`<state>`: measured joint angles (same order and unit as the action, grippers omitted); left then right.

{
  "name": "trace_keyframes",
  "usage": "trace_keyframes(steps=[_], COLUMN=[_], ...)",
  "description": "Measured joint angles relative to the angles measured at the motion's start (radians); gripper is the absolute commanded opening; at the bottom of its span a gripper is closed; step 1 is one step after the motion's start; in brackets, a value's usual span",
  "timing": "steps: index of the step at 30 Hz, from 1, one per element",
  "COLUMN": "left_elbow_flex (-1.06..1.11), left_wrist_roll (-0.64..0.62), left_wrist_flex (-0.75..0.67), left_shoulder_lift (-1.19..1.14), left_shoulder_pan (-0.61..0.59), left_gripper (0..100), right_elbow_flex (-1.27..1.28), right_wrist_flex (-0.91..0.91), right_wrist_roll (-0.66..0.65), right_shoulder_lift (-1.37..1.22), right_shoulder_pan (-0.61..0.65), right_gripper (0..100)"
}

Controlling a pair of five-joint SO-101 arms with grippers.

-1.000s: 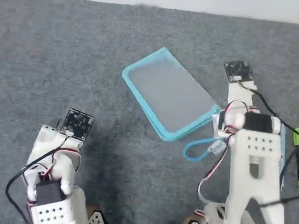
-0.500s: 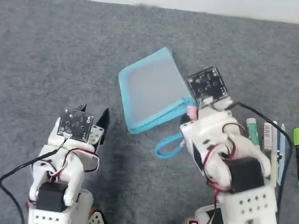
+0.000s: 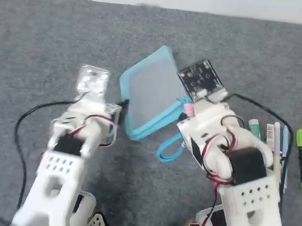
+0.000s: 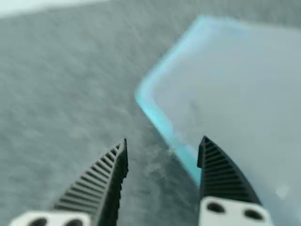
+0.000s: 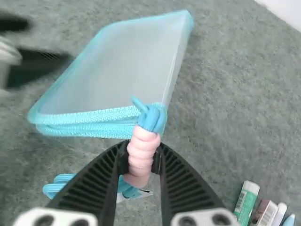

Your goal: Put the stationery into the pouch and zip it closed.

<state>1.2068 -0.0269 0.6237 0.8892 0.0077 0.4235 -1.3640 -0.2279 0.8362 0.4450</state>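
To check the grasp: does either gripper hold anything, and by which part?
The right gripper holds the pouch by its pink zipper pull. The left gripper is open and holds nothing.

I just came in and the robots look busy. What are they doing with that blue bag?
Two arms are working on a see-through plastic pouch with light-blue zip edging on the grey mat. The right gripper is shut on the pink zip pull at one corner. The left gripper is open beside the pouch's other edge, not gripping it. The pens and markers lie in a row on the mat by the right arm, not yet inside.
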Motion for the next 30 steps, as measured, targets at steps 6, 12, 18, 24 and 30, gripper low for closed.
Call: trace_keyframes(steps=[6, 12, 18, 24, 30], left_elbow_flex=[-0.006, -0.006, -0.006, -0.006, -0.017], left_wrist_roll=[-0.023, -0.081, -0.101, -0.114, -0.081], left_wrist_flex=[-0.123, -0.15, -0.15, -0.135, 0.057], left_shoulder_lift=[-0.292, -0.331, -0.331, -0.333, -0.229], left_shoulder_pan=[0.114, 0.167, 0.167, 0.018, -0.166], left_gripper=[23, 23, 23, 24, 24], right_elbow_flex=[-0.276, -0.367, -0.135, 0.354, 0.591], right_wrist_flex=[-0.109, -0.15, -0.087, 0.18, 0.342], right_wrist_roll=[-0.003, -0.031, -0.061, -0.068, -0.074], right_shoulder_lift=[-0.157, -0.219, -0.141, 0.029, 0.028], right_shoulder_pan=[0.112, 0.276, 0.336, 0.273, 0.249], right_gripper=[0.6, 0.6, 0.6, 0.6, 0.6])
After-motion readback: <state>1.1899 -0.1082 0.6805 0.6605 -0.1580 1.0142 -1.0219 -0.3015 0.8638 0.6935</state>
